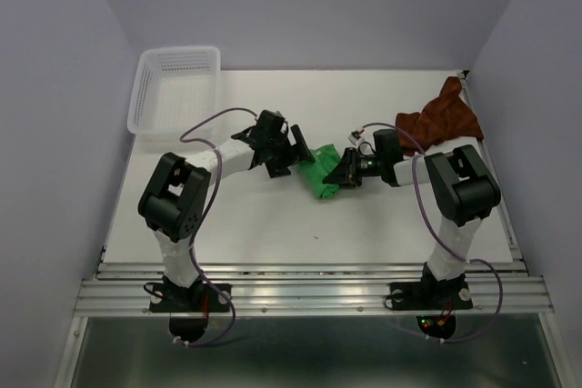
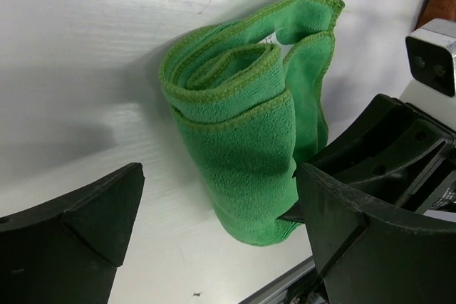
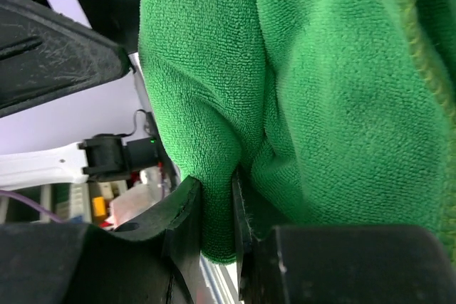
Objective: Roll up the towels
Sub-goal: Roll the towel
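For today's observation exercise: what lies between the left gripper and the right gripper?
The green towel, partly rolled, lies between the left gripper and the right gripper, which pinches it; the top view shows this.

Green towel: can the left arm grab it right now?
Probably yes. The left end effector is wide open right at the green towel with nothing between them; the right end effector pinches one edge.

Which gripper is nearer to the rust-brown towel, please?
Right. The right gripper, shut on the green towel, is apart from the rust-brown towel but on its side; the open left gripper sits beyond the green towel.
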